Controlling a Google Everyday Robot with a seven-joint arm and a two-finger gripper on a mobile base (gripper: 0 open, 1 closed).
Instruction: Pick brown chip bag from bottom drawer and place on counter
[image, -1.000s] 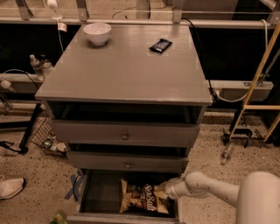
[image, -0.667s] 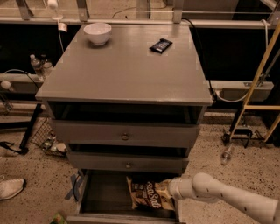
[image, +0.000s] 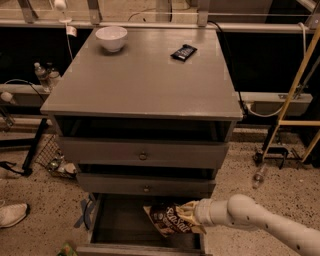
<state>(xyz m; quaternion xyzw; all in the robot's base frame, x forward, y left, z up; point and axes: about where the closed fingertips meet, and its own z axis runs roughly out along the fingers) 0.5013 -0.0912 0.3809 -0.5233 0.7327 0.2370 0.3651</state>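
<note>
The brown chip bag (image: 168, 220) hangs tilted over the right part of the open bottom drawer (image: 120, 227), its "Sea Salt" lettering showing. My gripper (image: 190, 214) comes in from the lower right on a white arm and is shut on the bag's right end, holding it above the drawer's dark floor. The grey counter (image: 142, 75) lies above, at the top of the cabinet.
A white bowl (image: 111, 38) stands at the counter's back left and a small black wrapper (image: 183, 52) at its back right. Two shallower knobbed drawers (image: 142, 154) jut out above the bottom one. A yellow ladder (image: 295, 95) stands to the right, a shoe (image: 12, 214) at left.
The bag has risen off the drawer floor with my gripper, and it now hangs tilted. The arm has lifted.
</note>
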